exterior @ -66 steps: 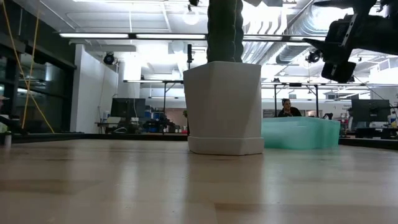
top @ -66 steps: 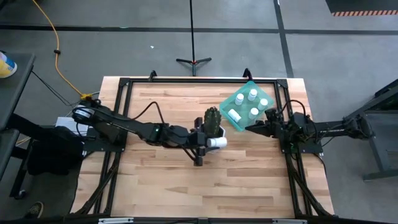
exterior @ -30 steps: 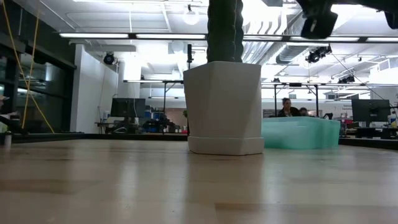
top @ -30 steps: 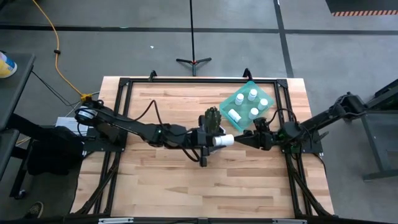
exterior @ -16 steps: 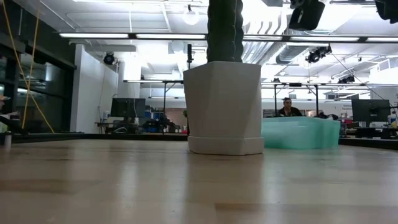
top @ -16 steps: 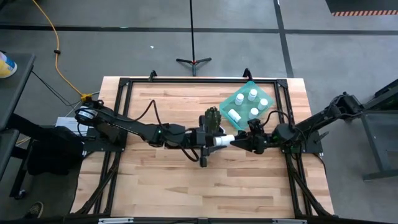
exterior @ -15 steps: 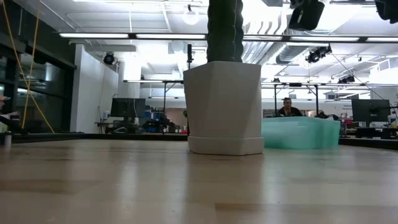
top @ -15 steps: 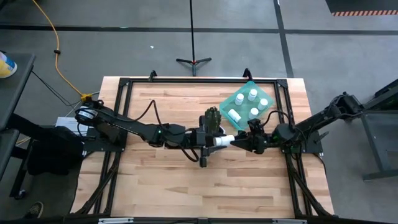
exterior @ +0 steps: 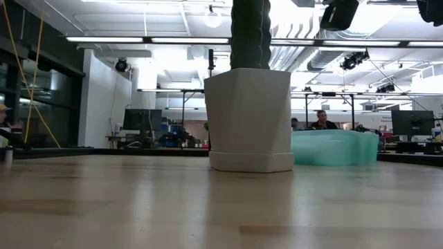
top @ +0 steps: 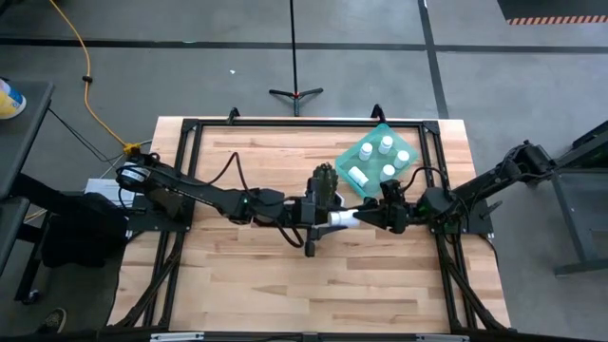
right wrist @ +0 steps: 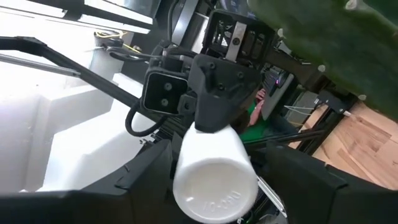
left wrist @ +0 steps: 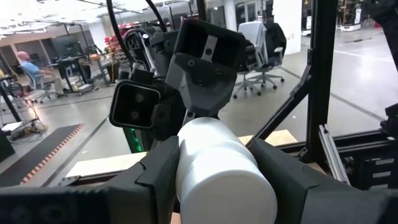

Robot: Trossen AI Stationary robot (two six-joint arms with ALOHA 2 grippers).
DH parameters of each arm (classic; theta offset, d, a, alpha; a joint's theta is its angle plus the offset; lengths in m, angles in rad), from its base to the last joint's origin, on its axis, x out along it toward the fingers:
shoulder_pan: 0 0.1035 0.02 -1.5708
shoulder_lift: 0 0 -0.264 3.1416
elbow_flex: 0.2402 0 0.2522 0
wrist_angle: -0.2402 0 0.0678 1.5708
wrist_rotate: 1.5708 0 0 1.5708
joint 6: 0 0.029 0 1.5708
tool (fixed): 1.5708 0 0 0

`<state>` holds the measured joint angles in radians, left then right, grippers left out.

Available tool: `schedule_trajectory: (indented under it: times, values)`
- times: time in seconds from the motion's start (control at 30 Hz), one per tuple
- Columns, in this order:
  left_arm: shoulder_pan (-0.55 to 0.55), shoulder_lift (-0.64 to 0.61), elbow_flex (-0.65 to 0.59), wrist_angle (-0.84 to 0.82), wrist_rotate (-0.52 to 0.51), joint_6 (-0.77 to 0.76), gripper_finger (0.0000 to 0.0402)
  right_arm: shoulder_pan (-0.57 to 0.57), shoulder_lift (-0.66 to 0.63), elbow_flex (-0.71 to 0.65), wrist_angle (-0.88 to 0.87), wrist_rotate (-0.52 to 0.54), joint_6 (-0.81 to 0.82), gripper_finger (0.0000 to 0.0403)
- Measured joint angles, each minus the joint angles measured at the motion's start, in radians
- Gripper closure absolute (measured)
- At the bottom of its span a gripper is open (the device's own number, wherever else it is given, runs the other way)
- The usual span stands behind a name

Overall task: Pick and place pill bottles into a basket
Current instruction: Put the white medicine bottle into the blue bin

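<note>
A white pill bottle (top: 337,218) lies level in the air in front of the cactus pot (top: 325,182), with my left gripper (top: 321,218) shut on its left end. My right gripper (top: 359,218) reaches in from the right. It is open, with one finger on each side of the bottle's free end (right wrist: 214,186). The teal basket (top: 378,160) sits on the table at the far right and holds several pill bottles. My left gripper pinches the bottle's near part (left wrist: 205,186) between its two fingers (left wrist: 155,180). They come level from the table's left and lie along the bottle. The bottle sticks out past them toward the right, level and lifted clear of the table. My right gripper has its fingers (right wrist: 146,177) beside the bottle's free end; I cannot tell whether they touch it.
The white faceted cactus pot (exterior: 249,117) stands at the table's middle, just behind the two grippers. The basket (exterior: 336,147) is beyond it, to the right. A black frame (top: 285,123) runs around the table's edges. People sit in the room behind.
My right gripper has moved toward the table's left, up to the bottle held by my left gripper. Its fingers now stand around the bottle's free end. The bottle and my left gripper have risen a little.
</note>
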<state>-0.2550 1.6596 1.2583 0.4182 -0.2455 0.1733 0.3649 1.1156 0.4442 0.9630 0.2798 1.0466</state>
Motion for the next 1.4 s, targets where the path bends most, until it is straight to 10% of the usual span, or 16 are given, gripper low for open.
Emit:
schedule_trajectory:
  times: [1.4]
  values:
    - [0.0, 0.015, 0.0, 0.008, -0.028, -0.023, 0.0188, 0.001, 0.0, 0.0, -0.046, -0.024, 0.0, 0.0157]
